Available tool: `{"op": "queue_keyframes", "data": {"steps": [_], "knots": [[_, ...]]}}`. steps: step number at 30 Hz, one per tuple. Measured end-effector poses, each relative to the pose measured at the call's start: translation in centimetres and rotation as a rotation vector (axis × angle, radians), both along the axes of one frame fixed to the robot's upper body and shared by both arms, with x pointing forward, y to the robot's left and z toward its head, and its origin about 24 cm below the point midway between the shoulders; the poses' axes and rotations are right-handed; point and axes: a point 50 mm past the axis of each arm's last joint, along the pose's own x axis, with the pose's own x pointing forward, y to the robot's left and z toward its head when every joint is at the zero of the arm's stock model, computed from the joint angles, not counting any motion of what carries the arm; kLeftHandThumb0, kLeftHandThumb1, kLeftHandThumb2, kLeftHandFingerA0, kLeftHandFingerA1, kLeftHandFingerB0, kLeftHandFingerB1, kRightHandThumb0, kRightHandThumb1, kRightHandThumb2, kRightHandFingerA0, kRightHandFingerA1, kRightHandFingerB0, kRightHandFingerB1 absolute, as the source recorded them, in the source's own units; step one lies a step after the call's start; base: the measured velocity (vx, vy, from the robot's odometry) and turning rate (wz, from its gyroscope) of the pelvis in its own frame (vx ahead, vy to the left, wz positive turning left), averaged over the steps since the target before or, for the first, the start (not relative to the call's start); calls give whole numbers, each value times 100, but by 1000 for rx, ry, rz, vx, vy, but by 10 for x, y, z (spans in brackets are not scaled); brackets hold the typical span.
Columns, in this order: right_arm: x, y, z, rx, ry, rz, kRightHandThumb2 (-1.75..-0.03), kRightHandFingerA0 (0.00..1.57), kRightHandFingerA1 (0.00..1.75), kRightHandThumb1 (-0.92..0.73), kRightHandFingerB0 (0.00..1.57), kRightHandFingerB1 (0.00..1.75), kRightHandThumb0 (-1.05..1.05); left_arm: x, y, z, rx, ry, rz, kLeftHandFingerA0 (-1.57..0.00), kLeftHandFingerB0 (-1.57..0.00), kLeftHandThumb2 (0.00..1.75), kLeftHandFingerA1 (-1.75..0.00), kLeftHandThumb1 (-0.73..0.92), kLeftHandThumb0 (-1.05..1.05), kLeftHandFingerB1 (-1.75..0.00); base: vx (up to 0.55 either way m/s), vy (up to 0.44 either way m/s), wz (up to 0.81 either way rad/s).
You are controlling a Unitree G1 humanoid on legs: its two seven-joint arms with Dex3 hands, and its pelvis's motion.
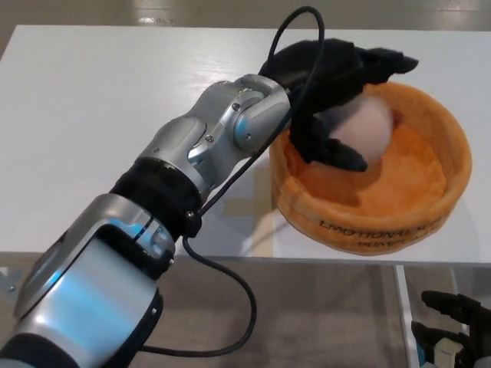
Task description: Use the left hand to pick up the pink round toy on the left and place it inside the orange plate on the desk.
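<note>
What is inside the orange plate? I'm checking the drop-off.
The pink toy sits inside the plate, with the left hand over it, fingers apart around it. The hand covers the toy's top and the plate's far left floor; whether the toy rests on the floor cannot be seen.

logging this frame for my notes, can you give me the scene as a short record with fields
surface: white table
container: orange plate, soft-walled, near the table's front right edge
toy: pink round toy, over the plate's inside, within its rim
left hand: left hand, fingers wrapped around the toy, reaching over the plate's left rim
toy released: not yet
right hand: right hand, low at the picture's bottom right, below the table edge, holding nothing
floor marker: tape cross on the table, partly hidden by the arm
</note>
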Motion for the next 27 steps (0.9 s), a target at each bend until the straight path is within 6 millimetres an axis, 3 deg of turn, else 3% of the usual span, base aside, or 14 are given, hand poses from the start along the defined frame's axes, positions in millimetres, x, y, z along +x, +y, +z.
{"op": "queue_keyframes", "data": {"steps": [9, 11, 17, 22, 27], "knots": [[1, 1, 0, -3, 3, 7, -56, 56, 47, -53, 66, 48, -20, 0, 1, -2, 98, 76, 6, 0, 0, 101, 0, 57, -98, -5, 0, 0, 0], [1, 1, 0, -3, 4, 7, -55, 62, 49, -53, 68, 48, -19, 0, 2, -2, 102, 79, 8, 0, 0, 100, 0, 57, -97, -5, 0, 0, 0], [1, 2, 0, 0, 6, 10, -55, 61, 50, -53, 68, 49, -19, 2, 12, 15, 92, 60, 23, 0, 0, 96, 0, 56, -95, -4, 0, 0, 0], [0, 5, -2, 6, 9, 13, -55, 61, 50, -53, 68, 49, -18, -5, 24, 45, 16, -1, 14, 0, 0, 95, 0, 53, -92, -7, 0, 0, 0], [-1, 5, -2, 7, 11, 13, -55, 56, 47, -53, 69, 48, -20, -18, 41, 56, -76, -57, -4, 0, -9, 76, 0, 44, -71, -19, 0, 0, 0]]}}
